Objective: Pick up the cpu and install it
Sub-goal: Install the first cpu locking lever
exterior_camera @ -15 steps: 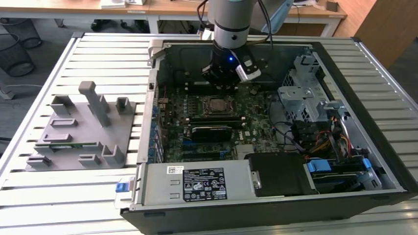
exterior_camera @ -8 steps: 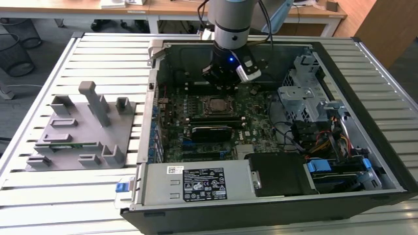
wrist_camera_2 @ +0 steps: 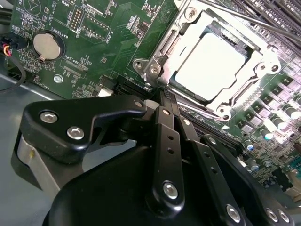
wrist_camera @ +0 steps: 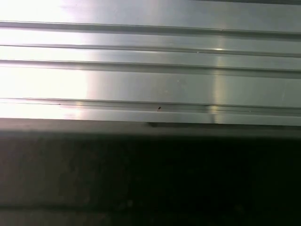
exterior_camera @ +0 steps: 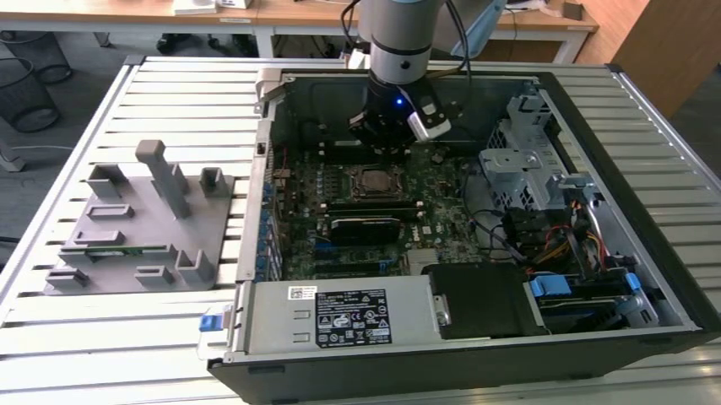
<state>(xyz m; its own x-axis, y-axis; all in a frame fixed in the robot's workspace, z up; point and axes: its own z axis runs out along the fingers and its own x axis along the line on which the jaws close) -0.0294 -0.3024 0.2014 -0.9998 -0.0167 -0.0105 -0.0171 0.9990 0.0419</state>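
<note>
The slatted metal surface (exterior_camera: 135, 337) is carrying an open computer case (exterior_camera: 664, 211), with a grey moulded parts holder (exterior_camera: 147, 228) lying beside the case toward the exterior view's left. Inside the case the green motherboard (exterior_camera: 440, 194) is lying flat, and the arm (exterior_camera: 400, 42) is reaching down over it with the pincer (exterior_camera: 389, 150) hanging just above the board, next to the motherboard socket (exterior_camera: 373, 181). In the second wrist view the cpu (wrist_camera_2: 210, 65) is sitting in the socket's metal frame (wrist_camera_2: 162, 56), silvery top up, while the pincer's black fingers (wrist_camera_2: 165, 101) are pressed together, clenched on nothing, their tips just beside the frame's edge.
</note>
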